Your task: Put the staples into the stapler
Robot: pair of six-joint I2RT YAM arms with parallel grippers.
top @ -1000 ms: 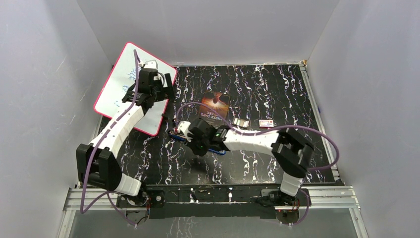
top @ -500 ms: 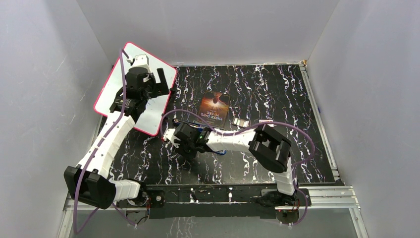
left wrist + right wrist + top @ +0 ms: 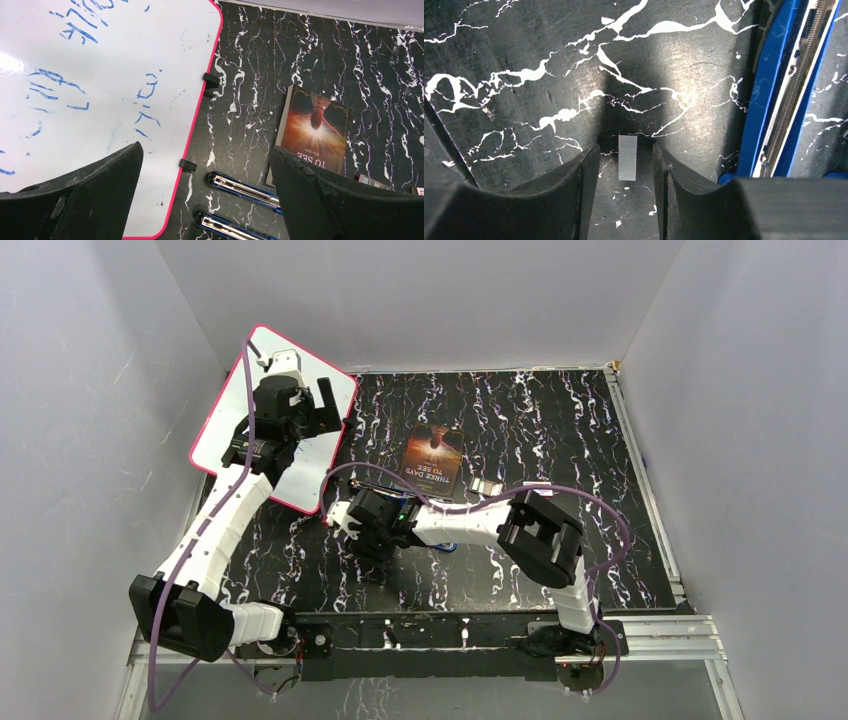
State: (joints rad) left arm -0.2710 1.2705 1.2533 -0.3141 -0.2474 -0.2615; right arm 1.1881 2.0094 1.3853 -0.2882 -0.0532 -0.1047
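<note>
The right gripper's (image 3: 625, 151) fingers stand apart astride a short staple strip (image 3: 627, 159) lying flat on the table (image 3: 524, 75), touching neither. The open blue stapler (image 3: 769, 95) lies just beside. The step in hand looks like the pickup, which needs a square close. The left gripper (image 3: 206, 151) gapes above the whiteboard (image 3: 100, 75).

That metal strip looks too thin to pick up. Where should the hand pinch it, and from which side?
Likely across its two long edges, around mid-length, coming straight down from above. The staple strip lies flat on the table, so only its thin side edges give anything to squeeze. The right hand hangs over it, one finger beside each long edge, not touching.
</note>
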